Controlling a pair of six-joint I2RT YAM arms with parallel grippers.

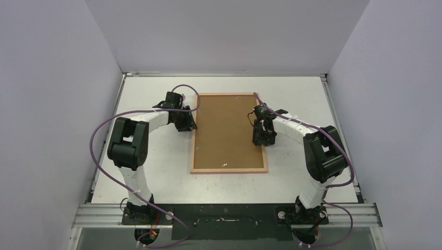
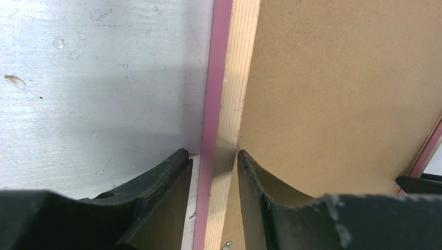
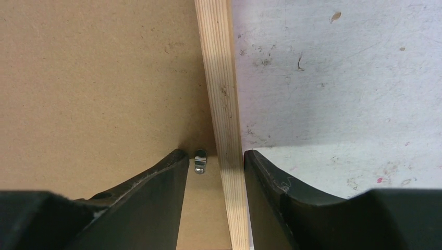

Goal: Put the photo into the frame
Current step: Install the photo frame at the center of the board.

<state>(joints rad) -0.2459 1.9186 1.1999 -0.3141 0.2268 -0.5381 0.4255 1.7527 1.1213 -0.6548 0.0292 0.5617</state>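
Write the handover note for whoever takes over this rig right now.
Left gripper: open, astride the frame at its left rail, not clamped.
Right gripper: open, astride the right rail, beside a metal clip.
The frame lies face down on the table, with the brown backing panel seated in it.
The photo is not in view; whether it lies under the panel cannot be told.
Left: confirm the photo is inside.

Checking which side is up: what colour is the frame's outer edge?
Pink; the frame shows best in left wrist view.
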